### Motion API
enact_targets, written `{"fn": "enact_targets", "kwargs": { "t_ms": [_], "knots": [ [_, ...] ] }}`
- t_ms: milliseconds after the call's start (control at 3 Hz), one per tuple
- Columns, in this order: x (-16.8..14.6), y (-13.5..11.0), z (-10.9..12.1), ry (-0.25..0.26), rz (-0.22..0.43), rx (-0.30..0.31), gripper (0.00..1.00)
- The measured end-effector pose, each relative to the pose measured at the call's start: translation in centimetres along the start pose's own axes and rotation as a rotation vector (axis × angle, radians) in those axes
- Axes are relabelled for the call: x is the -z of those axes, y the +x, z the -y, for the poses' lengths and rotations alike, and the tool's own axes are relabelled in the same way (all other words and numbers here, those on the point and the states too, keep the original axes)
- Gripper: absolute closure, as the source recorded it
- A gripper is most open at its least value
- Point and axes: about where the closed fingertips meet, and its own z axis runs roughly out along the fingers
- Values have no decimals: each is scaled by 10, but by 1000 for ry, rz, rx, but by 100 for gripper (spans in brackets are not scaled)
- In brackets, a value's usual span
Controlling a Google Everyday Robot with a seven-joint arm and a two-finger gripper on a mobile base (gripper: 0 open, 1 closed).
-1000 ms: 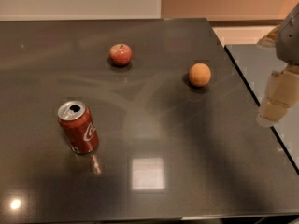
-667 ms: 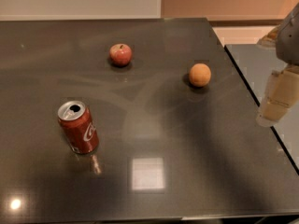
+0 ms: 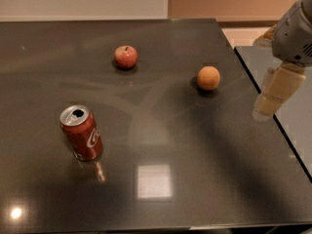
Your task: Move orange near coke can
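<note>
The orange [image 3: 208, 78] lies on the dark table [image 3: 161, 130], right of centre and toward the back. The coke can [image 3: 81, 133] stands upright at the front left, red with white script and an opened silver top. My gripper [image 3: 269, 104] hangs at the right edge of the view, over the table's right edge. It is to the right of the orange, a little nearer the front, and not touching it. It holds nothing that I can see.
A red apple [image 3: 126, 56] with a stem sits at the back, left of the orange. A second dark surface [image 3: 292, 111] lies beyond the table's right edge, under the arm. A bright light reflection [image 3: 154, 181] shows on the tabletop in front.
The gripper and arm have shifted slightly left and up, toward the table's right edge. The orange, can and apple have not moved.
</note>
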Motion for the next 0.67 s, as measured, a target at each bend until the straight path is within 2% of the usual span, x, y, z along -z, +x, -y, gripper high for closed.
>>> {"fn": "enact_targets", "kwargs": {
  "t_ms": [333,667],
  "knots": [
    [-14,-6,14,-12,45,1,0],
    [-18,-8,20,-15,63,-1,0]
  ]
}}
